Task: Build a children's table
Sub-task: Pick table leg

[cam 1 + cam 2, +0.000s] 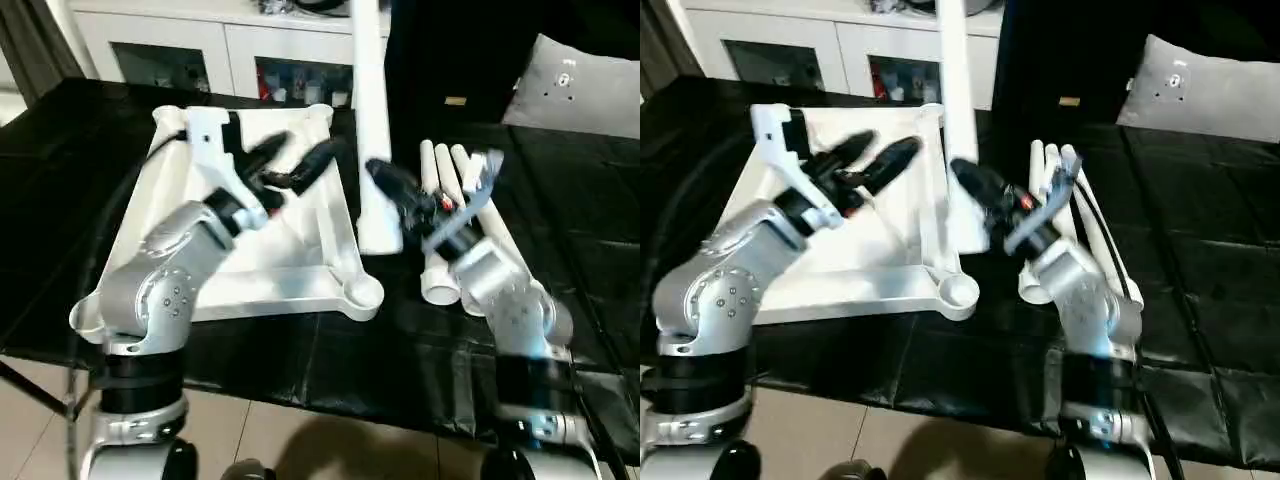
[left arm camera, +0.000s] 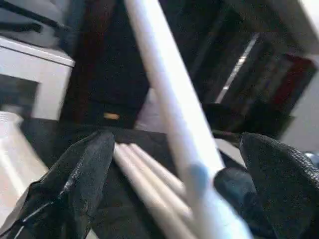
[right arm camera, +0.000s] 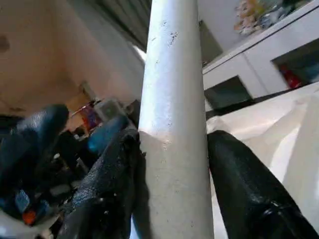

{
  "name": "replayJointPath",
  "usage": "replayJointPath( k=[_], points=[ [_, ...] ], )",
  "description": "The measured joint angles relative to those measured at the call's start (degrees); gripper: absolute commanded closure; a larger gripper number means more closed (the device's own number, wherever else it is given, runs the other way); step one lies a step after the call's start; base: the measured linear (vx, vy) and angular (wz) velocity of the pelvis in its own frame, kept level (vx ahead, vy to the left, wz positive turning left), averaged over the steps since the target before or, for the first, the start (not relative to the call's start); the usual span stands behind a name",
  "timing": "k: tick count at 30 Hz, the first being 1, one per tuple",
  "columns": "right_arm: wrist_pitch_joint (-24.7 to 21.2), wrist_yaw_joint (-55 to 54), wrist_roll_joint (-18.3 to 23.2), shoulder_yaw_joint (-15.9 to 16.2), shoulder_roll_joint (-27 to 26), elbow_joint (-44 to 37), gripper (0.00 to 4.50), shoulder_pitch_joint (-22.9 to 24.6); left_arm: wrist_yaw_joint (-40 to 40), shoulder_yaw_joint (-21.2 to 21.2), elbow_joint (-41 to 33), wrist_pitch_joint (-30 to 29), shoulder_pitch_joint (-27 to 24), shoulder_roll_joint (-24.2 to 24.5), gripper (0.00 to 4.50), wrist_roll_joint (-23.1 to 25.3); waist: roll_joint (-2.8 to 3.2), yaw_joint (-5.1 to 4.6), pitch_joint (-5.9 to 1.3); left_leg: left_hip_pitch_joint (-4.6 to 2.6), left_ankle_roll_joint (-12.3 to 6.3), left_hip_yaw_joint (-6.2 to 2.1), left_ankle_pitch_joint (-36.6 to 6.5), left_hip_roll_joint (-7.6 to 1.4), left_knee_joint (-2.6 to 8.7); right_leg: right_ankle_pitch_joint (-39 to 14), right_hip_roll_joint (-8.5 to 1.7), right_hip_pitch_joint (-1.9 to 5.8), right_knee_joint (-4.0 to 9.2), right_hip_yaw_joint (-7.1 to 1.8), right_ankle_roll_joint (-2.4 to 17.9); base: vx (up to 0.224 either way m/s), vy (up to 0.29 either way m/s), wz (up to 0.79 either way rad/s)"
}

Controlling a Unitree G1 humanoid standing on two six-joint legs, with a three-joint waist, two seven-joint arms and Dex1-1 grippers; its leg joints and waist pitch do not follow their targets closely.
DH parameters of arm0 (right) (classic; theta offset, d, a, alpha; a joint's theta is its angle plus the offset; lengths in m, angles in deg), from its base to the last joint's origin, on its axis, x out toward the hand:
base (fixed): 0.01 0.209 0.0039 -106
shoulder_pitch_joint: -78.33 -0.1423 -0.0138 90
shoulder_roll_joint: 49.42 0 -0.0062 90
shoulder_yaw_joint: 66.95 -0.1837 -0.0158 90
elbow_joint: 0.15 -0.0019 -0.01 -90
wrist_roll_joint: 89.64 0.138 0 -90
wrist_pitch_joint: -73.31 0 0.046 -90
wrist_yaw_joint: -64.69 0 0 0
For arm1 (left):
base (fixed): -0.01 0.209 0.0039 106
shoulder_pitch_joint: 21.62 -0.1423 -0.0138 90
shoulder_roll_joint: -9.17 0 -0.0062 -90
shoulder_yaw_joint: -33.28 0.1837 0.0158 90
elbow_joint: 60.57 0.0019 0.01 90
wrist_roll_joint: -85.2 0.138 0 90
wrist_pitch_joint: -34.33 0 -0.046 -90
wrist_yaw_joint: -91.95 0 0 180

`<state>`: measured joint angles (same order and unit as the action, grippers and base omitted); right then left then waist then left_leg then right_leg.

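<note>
black work surface [image 1: 300, 350] carries the upturned table top [image 1: 300, 275]. my right gripper [image 3: 174, 164] clamps an upright leg [image 1: 372, 120]; left gripper [image 1: 290, 160] gapes wide, empty; three legs [image 1: 450, 220] lie beside.

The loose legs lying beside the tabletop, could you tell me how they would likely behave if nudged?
The loose legs are round and lie flat on the smooth black cover, so they would probably roll. Being tapered, they would likely curve rather than roll straight. They look like stiff, hollow plastic, so probably light.
</note>
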<state>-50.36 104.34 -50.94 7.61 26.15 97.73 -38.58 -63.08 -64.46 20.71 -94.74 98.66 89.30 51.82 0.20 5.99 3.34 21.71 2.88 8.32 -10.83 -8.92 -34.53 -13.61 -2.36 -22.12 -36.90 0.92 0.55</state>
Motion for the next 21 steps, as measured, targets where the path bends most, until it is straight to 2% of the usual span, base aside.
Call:
replayJointPath(
  k=[4,8,11,13,17,21],
  points=[
    [0.0,0.9,0.5,0.9,-0.1,-1.1,2.69,0.4,0.4,0.4,0.0,-0.8,0.0,-0.6,0.0,-0.3,-0.01,0.0,0.01,0.01,-0.01,0.0,0.0,0.0,0.0,0.0,0.0,-0.01,-0.01,0.01,0.0,0.0,0.0,0.0],
    [0.9,1.6,-1.5,4.4,0.6,-2.7,2.69,0.8,0.3,0.9,0.3,-0.9,0.4,-0.7,0.0,-0.7,-0.03,0.05,0.02,0.06,-0.01,-0.01,0.0,0.0,0.01,0.0,0.0,-0.03,0.0,0.02,0.0,0.0,0.0,0.0],
    [5.0,0.8,-6.7,9.1,0.8,-3.5,2.69,1.6,-1.0,1.0,1.4,-0.4,2.2,-1.6,0.17,-0.5,-0.13,0.32,0.01,0.22,0.0,-0.01,0.0,0.0,0.0,0.0,-0.01,-0.15,0.02,0.02,0.0,0.0,0.0,0.0],
    [9.3,-0.7,-11.2,11.6,0.4,-3.4,2.69,1.7,-2.5,1.0,3.0,0.9,3.0,-3.3,0.38,0.4,-0.17,0.43,0.03,0.35,-0.07,0.0,0.1,0.0,0.0,0.1,-0.03,-0.25,0.03,0.02,0.0,0.0,0.0,0.0],
    [15.5,-2.4,-16.2,14.1,-0.3,-2.9,2.69,1.7,-3.9,1.6,3.4,2.5,3.4,-4.8,0.64,1.1,-0.23,0.49,0.06,0.45,-0.1,0.0,0.1,0.0,0.0,0.1,-0.03,-0.33,0.07,0.02,-0.1,0.0,0.0,0.0],
    [21.4,-4.8,-19.4,15.7,-1.9,-1.9,2.69,2.0,-6.2,3.7,4.4,6.4,3.4,-6.5,0.99,4.9,-0.28,0.47,0.09,0.47,-0.11,0.0,0.1,0.0,0.0,0.1,-0.04,-0.34,0.08,0.03,-0.1,0.0,0.0,0.0]
  ],
)
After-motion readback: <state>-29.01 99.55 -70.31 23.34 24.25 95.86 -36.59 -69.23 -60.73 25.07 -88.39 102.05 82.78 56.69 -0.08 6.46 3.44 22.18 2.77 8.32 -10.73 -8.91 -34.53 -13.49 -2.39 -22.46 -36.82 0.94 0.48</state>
